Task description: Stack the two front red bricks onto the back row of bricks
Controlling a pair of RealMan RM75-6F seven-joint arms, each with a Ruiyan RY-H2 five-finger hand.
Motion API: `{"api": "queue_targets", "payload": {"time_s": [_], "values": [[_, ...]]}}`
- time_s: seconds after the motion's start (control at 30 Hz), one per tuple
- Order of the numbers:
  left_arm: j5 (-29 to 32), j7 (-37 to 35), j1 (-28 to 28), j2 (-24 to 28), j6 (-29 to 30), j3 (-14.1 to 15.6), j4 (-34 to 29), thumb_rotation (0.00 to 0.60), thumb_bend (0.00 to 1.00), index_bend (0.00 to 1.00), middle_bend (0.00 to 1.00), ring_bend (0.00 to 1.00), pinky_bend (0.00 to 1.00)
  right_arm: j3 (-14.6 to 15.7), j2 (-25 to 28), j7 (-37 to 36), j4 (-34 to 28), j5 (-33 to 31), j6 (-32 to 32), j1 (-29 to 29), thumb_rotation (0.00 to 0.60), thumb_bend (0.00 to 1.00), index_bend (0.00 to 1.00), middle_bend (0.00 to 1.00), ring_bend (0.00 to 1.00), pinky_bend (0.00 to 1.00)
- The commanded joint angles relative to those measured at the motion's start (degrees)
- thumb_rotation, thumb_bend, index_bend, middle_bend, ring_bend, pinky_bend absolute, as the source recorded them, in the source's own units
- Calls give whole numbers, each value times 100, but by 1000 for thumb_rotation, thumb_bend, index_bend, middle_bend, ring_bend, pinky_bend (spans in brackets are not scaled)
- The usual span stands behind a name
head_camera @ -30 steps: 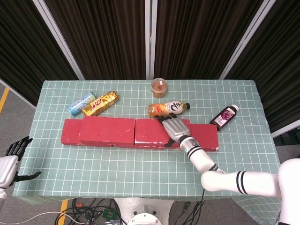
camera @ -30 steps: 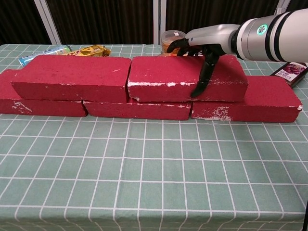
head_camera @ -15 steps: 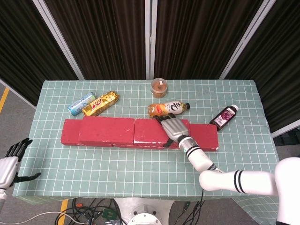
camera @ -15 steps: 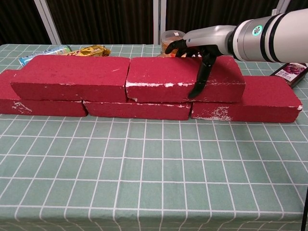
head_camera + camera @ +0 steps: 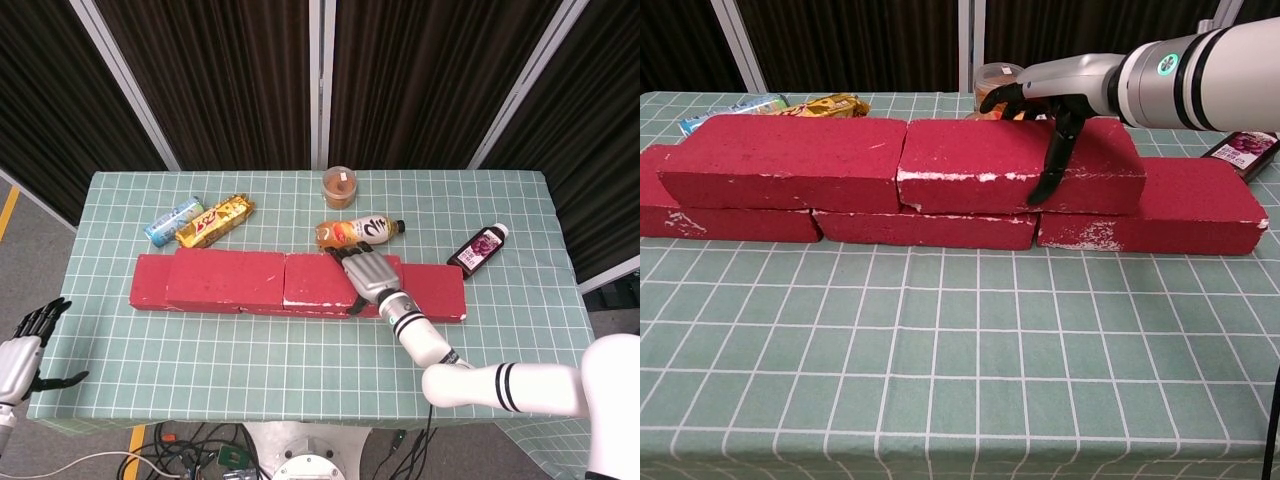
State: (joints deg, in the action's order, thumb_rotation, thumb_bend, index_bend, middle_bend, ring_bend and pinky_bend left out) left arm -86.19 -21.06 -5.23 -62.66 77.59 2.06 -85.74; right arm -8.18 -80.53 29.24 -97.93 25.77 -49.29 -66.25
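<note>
The right hand (image 5: 1045,120) lies over the rough red rectangular brick on the upper tier at centre right (image 5: 1020,165), fingers (image 5: 998,98) hooked over its far edge and the thumb (image 5: 1052,160) pressed down its near face, so the brick is clasped front to back. In the head view this hand (image 5: 368,275) sits at mid-frame on the brick row. A second rough red brick on the upper tier (image 5: 785,160) lies to the left of it, their ends touching or nearly so. Both rest on the back row of red bricks (image 5: 930,228), which spans the middle of the green checked cloth-covered worktop (image 5: 960,370); the row's right-hand brick (image 5: 1185,205) carries only the end of the clasped one.

Against the earlier frames, the clasped brick has slid slightly leftward, pushing its neighbour along, and the hand has moved with it.

The left hand (image 5: 25,345) hangs off the worktop at the lower left of the head view, fingers spread, holding nothing.
</note>
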Motion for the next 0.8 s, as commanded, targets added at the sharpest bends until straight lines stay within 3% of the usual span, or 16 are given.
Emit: {"api": "queue_targets", "payload": {"time_s": [0.03,0.2,0.47,0.8], "values": [[-3,-4,-3,-1,-9,3,5,600,20,23,0,0,0,6,-19,4,14,-40,1,-16,600,48,0,184,179,0],[-3,-30,0,2,-7,3,24,600,20,24,0,0,0,27,-56,17,45,-95,15,-44,600,46,0,164,161,0],[-11,-77,5,-4,-5,6,56,600,20,24,0,0,0,64,-47,40,36,-161,101,-99,600,3,0,35,5,0],[1,-118,12,8,2,-4,61,600,19,24,0,0,0,44,-11,-119,3,4,111,-57,600,0,0,0,0,0]]}}
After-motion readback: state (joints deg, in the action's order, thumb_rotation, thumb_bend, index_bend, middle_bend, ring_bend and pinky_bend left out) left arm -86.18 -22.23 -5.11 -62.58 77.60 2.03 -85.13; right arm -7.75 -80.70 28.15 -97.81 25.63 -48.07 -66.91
